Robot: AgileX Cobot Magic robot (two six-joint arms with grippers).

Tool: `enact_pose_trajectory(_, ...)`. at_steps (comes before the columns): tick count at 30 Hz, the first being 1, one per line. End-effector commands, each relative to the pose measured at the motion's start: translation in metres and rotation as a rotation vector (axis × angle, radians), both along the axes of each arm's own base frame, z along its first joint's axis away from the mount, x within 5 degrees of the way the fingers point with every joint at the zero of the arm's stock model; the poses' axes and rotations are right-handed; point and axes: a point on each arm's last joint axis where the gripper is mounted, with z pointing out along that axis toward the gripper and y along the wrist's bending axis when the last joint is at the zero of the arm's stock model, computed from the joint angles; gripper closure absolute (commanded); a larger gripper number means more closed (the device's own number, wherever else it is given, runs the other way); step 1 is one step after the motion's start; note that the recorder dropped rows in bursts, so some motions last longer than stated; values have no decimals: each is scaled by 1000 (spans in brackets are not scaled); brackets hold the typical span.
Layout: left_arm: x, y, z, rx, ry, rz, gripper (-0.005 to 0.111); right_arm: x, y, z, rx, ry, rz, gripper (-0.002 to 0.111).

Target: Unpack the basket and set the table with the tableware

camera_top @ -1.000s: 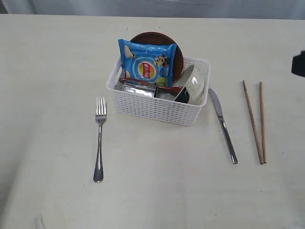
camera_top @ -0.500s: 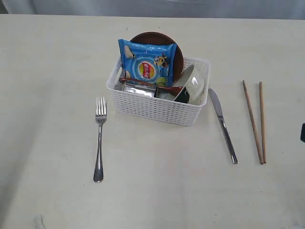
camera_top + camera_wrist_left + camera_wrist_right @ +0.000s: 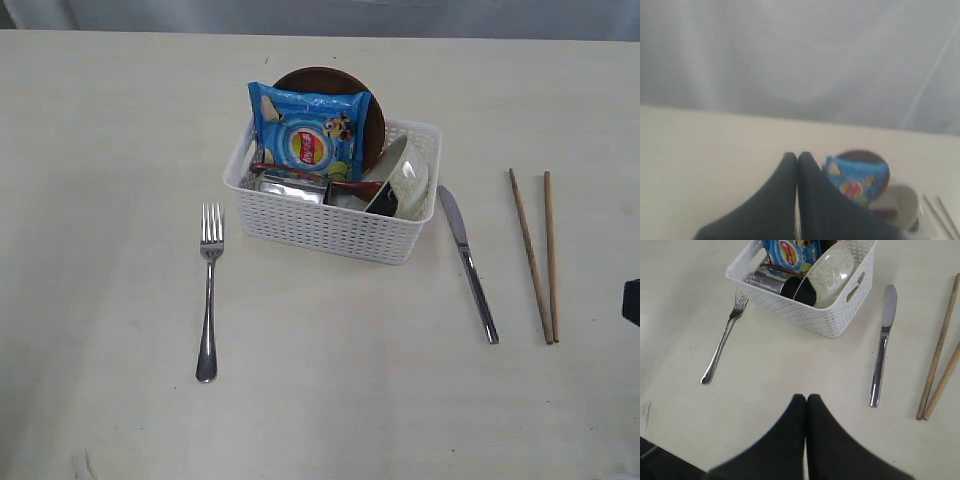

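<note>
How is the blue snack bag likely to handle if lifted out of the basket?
The snack bag looks puffed and crinkly, so it is probably light and squashy. Its glossy film may slip. It stands just in front of the plate in the basket, so lifting it might shift the plate.

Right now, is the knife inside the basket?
No, the knife lies flat on the table just outside the basket, between it and the chopsticks.

Left gripper (image 3: pixel 798 158) closed tight, tips touching, nothing held, right gripper (image 3: pixel 806 399) likewise pinched closed and empty, right arm (image 3: pixel 632 302) just showing at the edge
</note>
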Motion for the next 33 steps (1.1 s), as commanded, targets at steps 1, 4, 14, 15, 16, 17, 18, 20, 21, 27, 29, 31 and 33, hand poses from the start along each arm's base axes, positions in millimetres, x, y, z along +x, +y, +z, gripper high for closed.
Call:
enact_pose_trajectory(1, 25, -21, 6, 67, 286, -198, 107, -1, 0, -1, -5, -5, 12, 108)
enact_pose_trajectory(4, 44, -34, 9, -13, 380, -272, 107, -1, 0, -1, -12, -10, 19, 108)
enact_pose_trajectory(14, 80, -46, -2, -118, 484, -273, 107, -1, 0, -1, -24, -22, 31, 108)
enact_pose_trajectory(15, 81, -47, -5, -113, 509, -284, 107, -1, 0, -1, -23, -24, 30, 108)
enact_pose_trajectory(16, 83, -49, -8, -103, 543, -304, 107, -1, 0, -1, -23, -26, 30, 108)
enact_pose_trajectory(17, 85, -51, -12, -87, 573, -336, 107, -1, 0, 0, -22, -27, 29, 108)
enact_pose_trajectory(18, 87, -53, -16, -75, 597, -363, 107, -1, 0, 0, -22, -27, 29, 108)
enact_pose_trajectory(20, 92, -58, -22, -51, 634, -414, 107, -1, 0, 0, -22, -27, 29, 108)
enact_pose_trajectory(21, 94, -60, -23, -37, 643, -422, 107, -1, 0, 0, -22, -27, 29, 108)
enact_pose_trajectory(27, 104, -90, -22, 24, 673, -525, 107, -1, 0, 0, -22, -27, 29, 108)
enact_pose_trajectory(29, 108, -102, -27, 78, 705, -537, 107, -1, 0, 0, -22, -27, 29, 108)
enact_pose_trajectory(31, 111, -111, -36, 157, 746, -518, 107, -1, 0, -1, -26, -28, 28, 108)
enact_pose_trajectory(33, 115, -121, -46, 249, 789, -486, 107, -1, 0, -1, -26, -28, 28, 108)
